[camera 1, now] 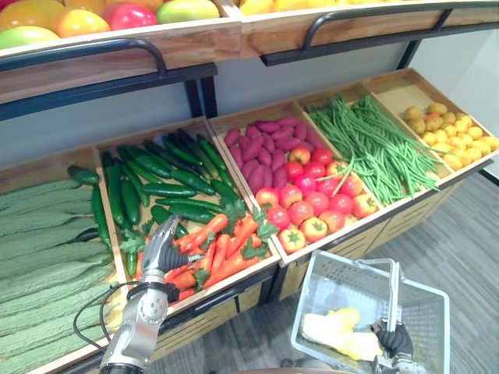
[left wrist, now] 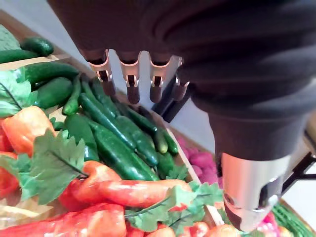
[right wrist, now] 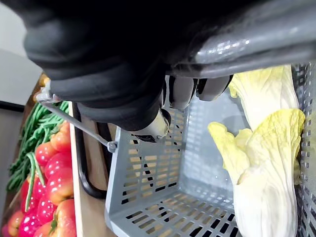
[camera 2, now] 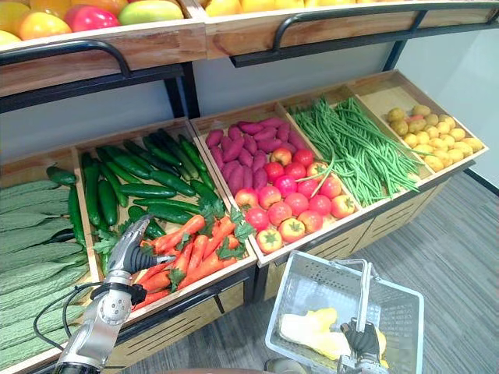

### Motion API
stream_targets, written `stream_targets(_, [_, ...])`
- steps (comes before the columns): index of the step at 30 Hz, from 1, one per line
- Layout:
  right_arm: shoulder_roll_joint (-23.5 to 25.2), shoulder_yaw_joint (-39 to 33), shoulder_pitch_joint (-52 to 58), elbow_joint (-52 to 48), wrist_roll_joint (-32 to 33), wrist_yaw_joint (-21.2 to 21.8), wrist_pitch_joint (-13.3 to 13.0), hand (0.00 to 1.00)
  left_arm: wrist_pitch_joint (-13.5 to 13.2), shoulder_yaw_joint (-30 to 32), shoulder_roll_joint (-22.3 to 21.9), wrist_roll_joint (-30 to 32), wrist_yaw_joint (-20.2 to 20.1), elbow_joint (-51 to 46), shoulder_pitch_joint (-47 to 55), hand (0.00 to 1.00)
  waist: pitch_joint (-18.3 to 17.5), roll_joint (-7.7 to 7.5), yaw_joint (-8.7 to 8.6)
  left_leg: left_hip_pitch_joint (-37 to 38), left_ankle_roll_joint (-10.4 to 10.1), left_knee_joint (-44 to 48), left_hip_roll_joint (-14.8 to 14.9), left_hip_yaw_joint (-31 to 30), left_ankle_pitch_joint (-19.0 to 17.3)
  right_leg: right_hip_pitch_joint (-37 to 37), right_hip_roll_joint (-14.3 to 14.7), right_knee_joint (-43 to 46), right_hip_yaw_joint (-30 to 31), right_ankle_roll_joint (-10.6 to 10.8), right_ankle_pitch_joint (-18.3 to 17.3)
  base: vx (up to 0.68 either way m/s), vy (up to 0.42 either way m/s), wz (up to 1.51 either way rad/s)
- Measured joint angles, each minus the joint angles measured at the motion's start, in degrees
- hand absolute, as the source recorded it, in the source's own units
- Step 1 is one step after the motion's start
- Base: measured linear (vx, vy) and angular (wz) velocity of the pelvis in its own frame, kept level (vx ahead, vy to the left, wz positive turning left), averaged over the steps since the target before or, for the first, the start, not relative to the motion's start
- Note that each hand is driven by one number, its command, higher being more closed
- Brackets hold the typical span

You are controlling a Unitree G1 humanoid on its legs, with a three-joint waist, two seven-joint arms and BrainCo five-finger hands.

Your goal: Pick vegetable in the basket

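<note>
My left hand (camera 1: 160,248) hovers open over the pile of orange carrots (camera 1: 220,251) in the crate's front half, its straight fingers (left wrist: 129,74) pointing at them and holding nothing. A leafy carrot (left wrist: 133,190) lies just below the fingers. My right hand (camera 1: 396,340) is shut on the grey handle (right wrist: 247,49) of the grey mesh basket (camera 1: 302,300), which hangs low in front of the stand. Pale yellow cabbage (right wrist: 261,163) lies in the basket's bottom.
Dark cucumbers (camera 1: 156,179) fill the back of the carrot crate. Ridged green gourds (camera 1: 39,249) lie to the left. Purple sweet potatoes (camera 1: 261,148), tomatoes (camera 1: 312,199), green beans (camera 1: 374,144) and small yellow produce (camera 1: 448,128) lie to the right. A fruit shelf (camera 1: 117,47) overhangs.
</note>
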Motion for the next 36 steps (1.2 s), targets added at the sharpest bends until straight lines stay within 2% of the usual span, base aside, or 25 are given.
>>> stream_targets(2, [-0.3, 0.9, -1.2, 0.0, 0.0, 0.1, -0.1, 1.00, 0.4, -1.6, 0.0, 0.3, 0.1, 2.6, -3.0, 0.00, 0.5, -0.16, -0.05, -1.2, 0.0, -0.2, 0.0, 0.6, 0.4, -1.5, 0.1, 0.0, 0.6, 0.0, 0.6, -0.07, -0.010, -0.15])
stream_targets(6, [-0.8, 2.7, -3.8, -0.2, 0.0, 0.1, -0.7, 1.00, 1.6, -3.5, 0.0, 3.0, 0.3, 7.2, -8.2, 0.00, 2.7, -0.40, -1.50, -2.5, 0.0, -1.2, 0.0, 1.4, 1.5, -3.8, 0.2, -0.1, 1.3, 0.2, 1.4, -0.05, -0.015, -0.09])
stream_targets(10, [-0.8, 3.0, -4.7, -1.4, 0.1, 0.2, -1.4, 1.00, 3.0, -3.6, 0.0, 5.9, 0.5, 11.1, -13.2, 0.00, 4.7, -0.58, -1.58, -3.2, -0.1, -1.7, 0.1, 2.5, 2.0, -5.4, 0.1, 0.0, 2.3, 0.3, 1.8, -0.01, 0.000, -0.15])
stream_targets(14, [-1.0, 2.9, -4.5, -3.8, 0.2, 0.0, -1.6, 1.00, 4.1, -3.4, 0.1, 6.3, 2.3, 13.6, -18.0, 0.00, 6.3, -0.71, -1.57, -4.2, -0.1, -1.6, 0.1, 2.8, 2.0, -6.3, 0.1, 0.0, 2.3, 0.2, 1.9, 0.00, 0.000, 0.00])
stream_targets(15, [-1.2, 3.0, -4.5, -4.6, 0.5, 0.0, -1.6, 1.00, 4.5, -3.4, 0.2, 7.3, 2.8, 14.7, -19.2, 1.00, 6.7, -0.73, -1.69, -4.2, -0.1, -1.6, 0.1, 2.9, 2.0, -6.4, 0.1, 0.0, 2.4, 0.2, 1.9, 0.00, 0.000, 0.00])
stream_targets(22, [-1.9, 4.1, -3.8, -7.0, 2.4, 0.2, -1.8, 1.00, 6.0, -1.2, 0.7, 10.6, 3.8, 15.5, -23.9, 1.00, 8.1, -0.73, -1.57, -4.6, -0.1, -1.4, 0.0, 4.3, 2.0, -7.4, 0.1, -0.1, 3.8, 0.2, 2.7, -0.02, 0.003, -0.10])
stream_targets(25, [-1.6, 4.1, -3.7, -7.0, 3.5, 0.2, -1.9, 1.00, 6.6, -0.8, 0.7, 10.6, 1.7, 15.5, -23.1, 1.00, 8.3, -0.56, -1.61, -4.6, -0.1, -2.0, 0.0, 4.3, 2.0, -7.1, 0.1, -1.2, 3.8, 0.6, 3.3, -0.05, -0.007, -0.01])
stream_targets(28, [-1.6, 4.0, -3.7, -7.0, 3.6, 0.1, -2.0, 1.00, 6.6, -0.7, 0.7, 10.6, 1.4, 15.2, -21.6, 1.00, 8.3, -0.46, -1.53, -4.4, 0.1, -2.1, 0.0, 4.1, 2.1, -6.7, 0.0, -1.4, 3.6, 0.6, 3.3, -0.01, -0.008, 0.04])
stream_targets(36, [-0.5, 2.1, -3.3, -6.4, 3.4, 0.2, -2.1, 1.00, 6.4, 2.2, 0.7, 10.4, 2.8, 3.8, -14.5, 1.00, 8.7, 0.07, -1.86, -1.6, 0.1, -3.2, -0.1, 2.3, 2.7, -3.0, -0.3, -3.6, 2.1, 0.8, 3.5, 0.02, -0.001, 0.09])
